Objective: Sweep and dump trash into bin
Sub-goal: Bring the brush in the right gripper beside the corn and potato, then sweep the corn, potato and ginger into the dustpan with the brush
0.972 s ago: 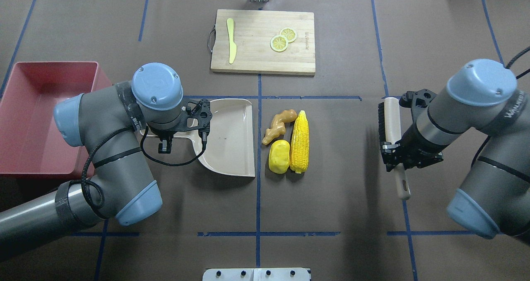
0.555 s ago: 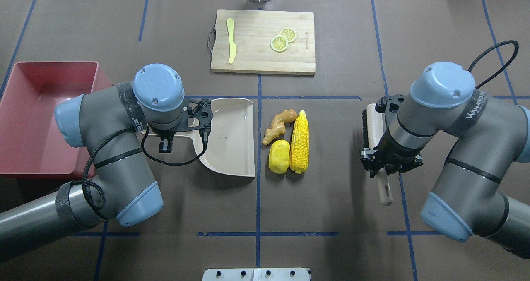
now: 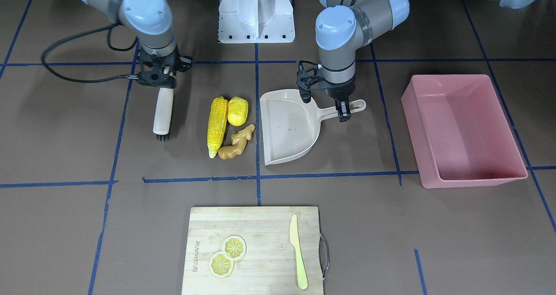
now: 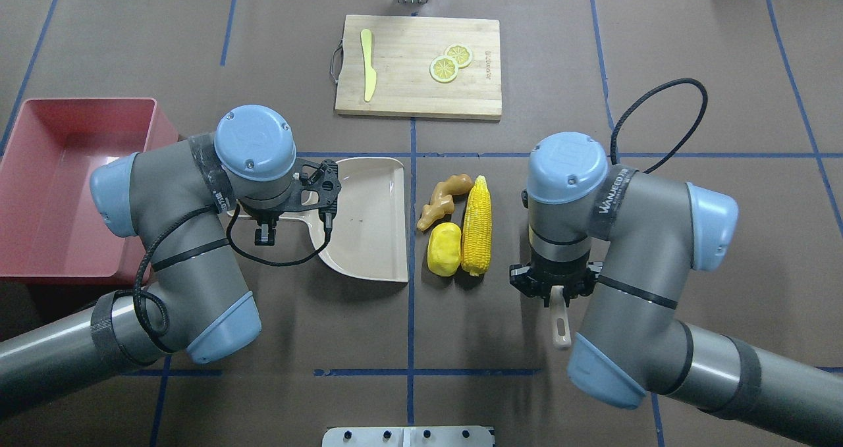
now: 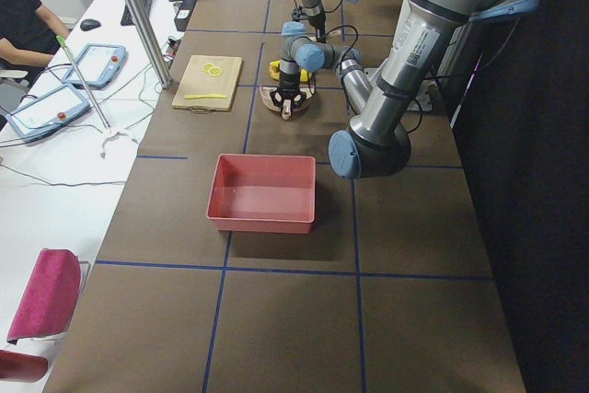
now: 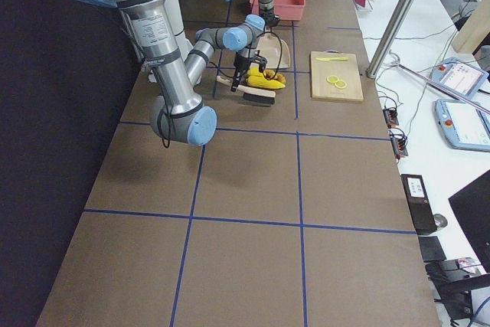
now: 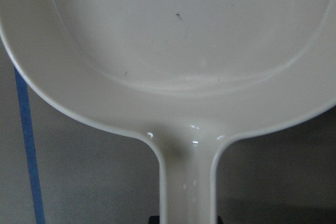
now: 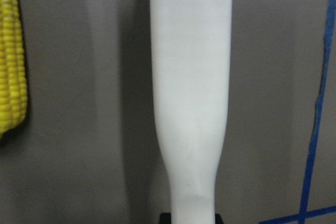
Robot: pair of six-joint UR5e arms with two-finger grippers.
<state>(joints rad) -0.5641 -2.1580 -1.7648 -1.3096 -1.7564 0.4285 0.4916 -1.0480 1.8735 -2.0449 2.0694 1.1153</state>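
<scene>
left gripper clamped on the dustpan handle; right gripper clamped on the brush, near the corn, potato and ginger

Not much to read here tbh: the black band on the right arm has white lettering that looks like "WANJEED", and the wooden cutting board has a small edge logo too tiny to make out.
</scene>
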